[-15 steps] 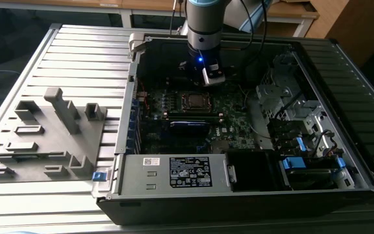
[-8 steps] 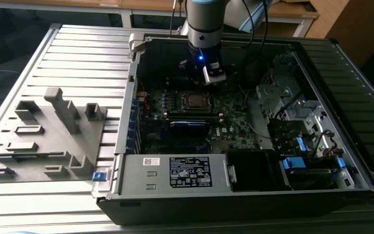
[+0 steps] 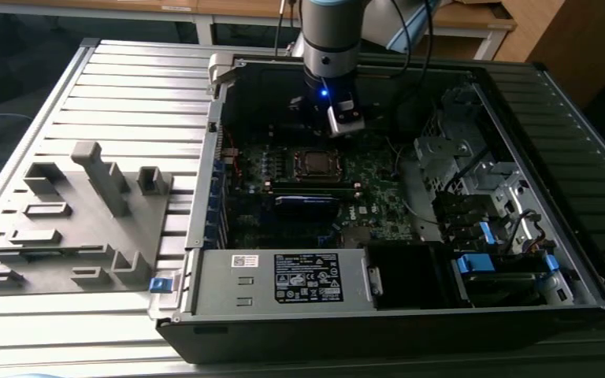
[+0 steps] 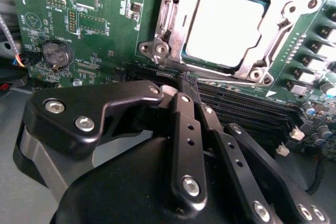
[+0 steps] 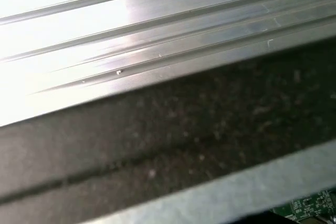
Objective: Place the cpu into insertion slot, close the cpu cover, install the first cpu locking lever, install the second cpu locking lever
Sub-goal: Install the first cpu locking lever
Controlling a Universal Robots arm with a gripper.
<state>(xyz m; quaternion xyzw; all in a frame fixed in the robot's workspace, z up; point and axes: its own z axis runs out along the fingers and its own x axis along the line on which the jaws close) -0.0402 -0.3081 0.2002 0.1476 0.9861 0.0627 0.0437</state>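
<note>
Cpu [image 4: 223, 24] sits flat in its socket on the motherboard [image 4: 100, 30], its pale metal top showing through the window of the cover [image 4: 172, 24]. The cover lies down over it, with its silvery frame around all four sides of the chip. I cannot tell whether the locking levers are latched.

In the exterior view the cpu [image 3: 313, 163] is a small square near the middle of the board, inside the open case [image 3: 213, 197]. The gripper [image 3: 327, 126] hangs above the board just on the far side of the socket, apart from the chip.

In the second wrist view the gripper [image 4: 178, 88] looks pressed together with nothing between its tips. They sit close to the socket's edge, over the dark memory slots [image 4: 247, 108], and touch neither the cover nor the cpu. A round coin cell [image 4: 56, 54] sits on the board, well apart from the socket.

At the near end of the case lies the power supply [image 3: 302, 277] with its white label. On the exterior view's left, a grey tray [image 3: 72, 228] of moulded holders rests on the ribbed metal table [image 3: 135, 87], beside the case.

The first wrist view looks along ribbed bright metal [image 5: 157, 35] and a dark band [image 5: 184, 129], with a corner of green board [image 5: 310, 205] at the edge.
</note>
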